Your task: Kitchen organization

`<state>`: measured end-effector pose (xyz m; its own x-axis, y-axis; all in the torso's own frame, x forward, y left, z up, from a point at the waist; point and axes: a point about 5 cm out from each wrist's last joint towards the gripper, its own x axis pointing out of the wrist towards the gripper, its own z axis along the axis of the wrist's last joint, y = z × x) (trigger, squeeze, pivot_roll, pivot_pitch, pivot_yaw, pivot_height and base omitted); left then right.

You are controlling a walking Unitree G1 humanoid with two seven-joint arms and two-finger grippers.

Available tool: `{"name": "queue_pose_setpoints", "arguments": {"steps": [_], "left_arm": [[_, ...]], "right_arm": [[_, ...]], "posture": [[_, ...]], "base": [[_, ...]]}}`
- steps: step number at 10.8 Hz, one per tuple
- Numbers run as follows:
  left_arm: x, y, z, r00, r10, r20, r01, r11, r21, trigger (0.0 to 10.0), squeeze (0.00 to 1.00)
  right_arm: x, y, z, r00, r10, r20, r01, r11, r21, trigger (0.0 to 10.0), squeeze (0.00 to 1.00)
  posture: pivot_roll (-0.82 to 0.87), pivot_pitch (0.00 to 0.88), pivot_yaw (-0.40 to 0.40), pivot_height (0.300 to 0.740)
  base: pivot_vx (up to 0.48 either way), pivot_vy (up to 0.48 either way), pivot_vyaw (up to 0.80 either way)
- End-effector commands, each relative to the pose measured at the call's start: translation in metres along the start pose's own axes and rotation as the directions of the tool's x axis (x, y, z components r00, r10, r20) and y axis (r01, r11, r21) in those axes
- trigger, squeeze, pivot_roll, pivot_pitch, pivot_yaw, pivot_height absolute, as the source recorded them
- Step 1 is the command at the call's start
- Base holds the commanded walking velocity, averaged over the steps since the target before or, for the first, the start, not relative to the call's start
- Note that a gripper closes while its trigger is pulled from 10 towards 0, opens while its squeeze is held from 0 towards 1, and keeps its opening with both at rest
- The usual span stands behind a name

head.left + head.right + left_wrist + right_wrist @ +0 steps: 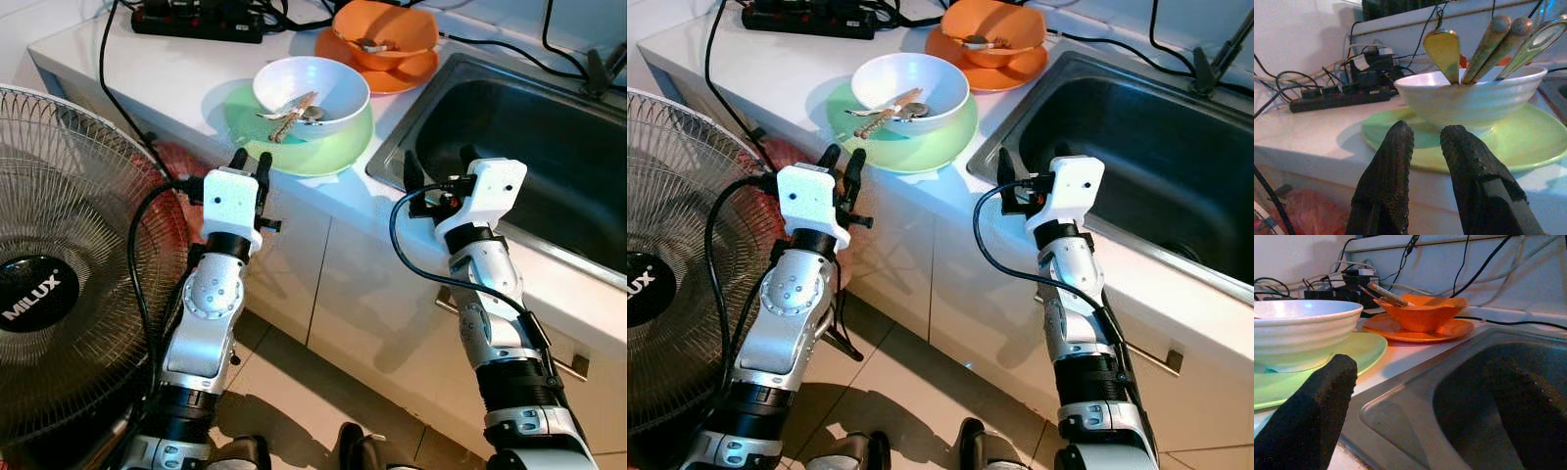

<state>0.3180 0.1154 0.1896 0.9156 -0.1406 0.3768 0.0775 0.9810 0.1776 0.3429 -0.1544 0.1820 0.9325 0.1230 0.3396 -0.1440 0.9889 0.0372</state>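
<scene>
At far left, beside the white worktop, a wire-grilled standing fan marked MILUX. Red bag-like thing behind the fan grille, under the worktop edge; cannot tell what it is

On the worktop's back edge, a black power strip with tangled cables

Left claw raised at the worktop's front edge, just short of the green plate; fingers nearly pressed together, a narrow gap between them, gripping nothing

White bowl sits on the green plate, near the front edge. In the bowl: cutlery, two wooden-handled pieces and a metal spoon, leaning on the rim

Behind and right of it, orange bowl on an orange plate, touching; a utensil rests in the orange bowl. The orange plate lies just beside the sink corner

Right claw held at the front left corner of the steel sink, fingers spread wide, empty. One finger toward the green plate, the other over the basin

Black tap base at the sink's far rim

White cabinet fronts below; tiled floor underfoot
</scene>
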Motion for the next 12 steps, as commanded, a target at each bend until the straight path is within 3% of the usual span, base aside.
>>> {"name": "queue_pose_setpoints", "arguments": {"steps": [1, 2, 7, 12], "left_arm": [[-0.002, -0.003, -0.004, 1.0, -0.018, -0.02, 0.018, 1.0, -0.008, 10.0, 0.0], [-0.001, -0.008, -0.002, 0.999, -0.038, -0.012, 0.037, 0.998, -0.041, 10.0, 0.0], [-0.001, -0.009, -0.001, 0.999, -0.034, -0.019, 0.033, 0.999, -0.026, 10.0, 0.0], [0.0, -0.009, 0.002, 0.999, -0.032, 0.001, 0.032, 0.999, -0.014, 10.0, 0.0]], "right_arm": [[-0.001, -0.005, 0.001, 1.0, -0.016, 0.007, 0.016, 1.0, -0.014, 10.0, 0.0], [-0.001, -0.006, 0.001, 1.0, -0.018, 0.006, 0.018, 1.0, -0.013, 10.0, 0.0], [0.0, -0.005, 0.0, 1.0, -0.012, 0.002, 0.012, 1.0, -0.012, 10.0, 0.0], [0.008, -0.003, 0.019, 0.998, 0.008, 0.069, -0.006, 1.0, -0.029, 10.0, 0.0]], "posture": [[0.07, 0.177, -0.038, 0.74], [0.07, 0.177, -0.038, 0.74], [0.07, 0.176, -0.041, 0.74], [0.07, 0.169, -0.045, 0.74]], "base": [[0.0, 0.0, 0.0], [0.0, 0.0, 0.0], [0.0, 0.0, 0.0], [0.0, 0.0, 0.0]]}}
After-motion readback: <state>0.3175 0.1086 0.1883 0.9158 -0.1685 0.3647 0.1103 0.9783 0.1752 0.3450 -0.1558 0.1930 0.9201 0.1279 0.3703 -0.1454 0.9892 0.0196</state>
